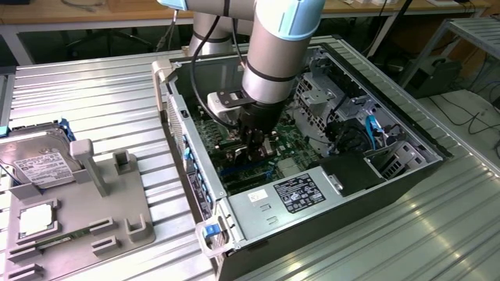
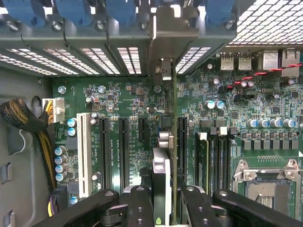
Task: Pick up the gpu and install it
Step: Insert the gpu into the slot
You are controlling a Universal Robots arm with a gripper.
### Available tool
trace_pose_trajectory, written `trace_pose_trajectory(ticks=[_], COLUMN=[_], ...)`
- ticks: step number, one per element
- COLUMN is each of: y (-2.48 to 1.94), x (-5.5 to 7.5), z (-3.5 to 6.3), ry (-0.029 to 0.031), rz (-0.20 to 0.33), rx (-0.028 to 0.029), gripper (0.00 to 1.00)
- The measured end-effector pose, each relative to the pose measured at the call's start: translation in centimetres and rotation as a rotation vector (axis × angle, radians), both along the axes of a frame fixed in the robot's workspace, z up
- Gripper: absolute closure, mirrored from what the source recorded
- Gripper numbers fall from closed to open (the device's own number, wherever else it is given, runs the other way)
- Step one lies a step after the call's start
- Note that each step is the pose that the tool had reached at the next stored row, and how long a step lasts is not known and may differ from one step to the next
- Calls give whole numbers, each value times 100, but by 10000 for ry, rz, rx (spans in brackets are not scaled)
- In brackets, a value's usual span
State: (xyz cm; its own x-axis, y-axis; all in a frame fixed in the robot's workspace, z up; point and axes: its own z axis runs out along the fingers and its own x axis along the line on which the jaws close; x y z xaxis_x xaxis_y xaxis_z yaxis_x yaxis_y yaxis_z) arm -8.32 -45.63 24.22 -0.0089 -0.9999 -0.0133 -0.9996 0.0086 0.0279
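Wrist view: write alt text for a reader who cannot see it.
The pincer holds the gpu edge-on over a green motherboard inside an open computer case, its metal bracket up against the slotted rear panel. Black expansion slots, a white slot and an empty processor socket lie on the board.

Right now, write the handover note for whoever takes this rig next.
Tool: shut on the graphics card, held edge-on between the fingers, down inside the open computer case.
Card: standing above the green motherboard, lined up along the black expansion slots, its metal bracket at the rear slot openings.
Done: card picked up and brought into the case.
Left: whether it is fully seated cannot be told.
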Motion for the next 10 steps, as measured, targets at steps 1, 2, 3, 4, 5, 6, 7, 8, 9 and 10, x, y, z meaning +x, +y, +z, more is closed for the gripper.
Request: trace_pose_trajectory(ticks=[1, 2, 3, 4, 5, 6, 7, 8, 9, 10], y=[0, 0, 1, 0, 0, 0, 0, 0, 0, 0], x=[0, -3, -6, -12, -19, -25, -31, -39, -42, -42], z=[0, 0, 0, -1, -1, 0, 0, 0, -1, -1], ry=[-1, 0, 0, 0, -1, -1, -1, -2, -1, 0], rz=[0, 0, 0, 0, 1, 2, 2, 3, 3, 3], rx=[0, -1, -1, 0, -1, -2, -3, -2, 0, 0], gripper=[72, 72, 72, 72, 72, 72, 72, 72, 72, 72])
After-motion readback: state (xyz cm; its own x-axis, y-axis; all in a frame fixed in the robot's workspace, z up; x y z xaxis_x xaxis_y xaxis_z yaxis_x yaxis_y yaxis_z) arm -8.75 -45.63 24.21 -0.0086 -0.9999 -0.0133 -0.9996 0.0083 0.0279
